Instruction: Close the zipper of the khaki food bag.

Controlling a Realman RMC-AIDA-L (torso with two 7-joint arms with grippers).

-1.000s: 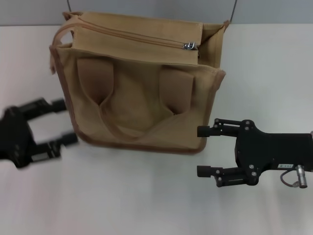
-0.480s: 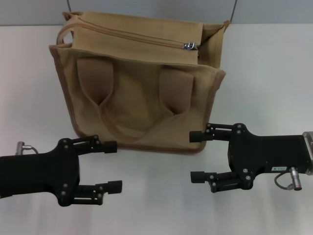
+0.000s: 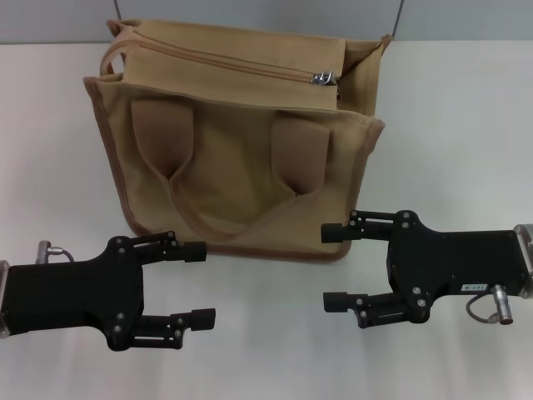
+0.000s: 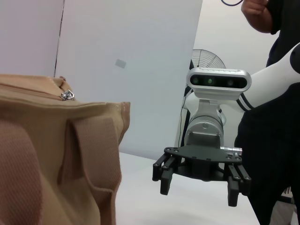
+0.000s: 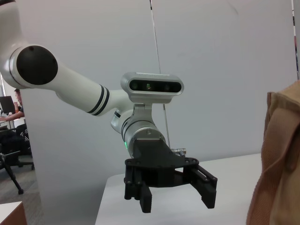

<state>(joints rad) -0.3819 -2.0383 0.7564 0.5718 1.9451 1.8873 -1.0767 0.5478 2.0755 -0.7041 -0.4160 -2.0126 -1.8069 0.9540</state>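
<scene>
The khaki food bag (image 3: 241, 158) stands on the white table, its handles (image 3: 229, 179) lying against its near side. The zipper (image 3: 225, 60) runs across the top panel, with its silver pull tab (image 3: 323, 78) at the right end. My left gripper (image 3: 206, 283) is open and empty in front of the bag's lower left corner. My right gripper (image 3: 327, 267) is open and empty just off the lower right corner. The left wrist view shows the bag (image 4: 47, 154), the pull tab (image 4: 67, 95) and the right gripper (image 4: 199, 192). The right wrist view shows the left gripper (image 5: 177, 202) and the bag's edge (image 5: 279, 159).
The white table (image 3: 450, 125) extends to both sides of the bag and in front of it. A grey wall (image 3: 250, 12) stands right behind the bag. A person (image 4: 272, 117) and a fan (image 4: 206, 58) are in the background of the left wrist view.
My left arm has swung in from the far left to the front of the bag's lower left corner. My right gripper has shifted slightly left. The bag has not moved.
</scene>
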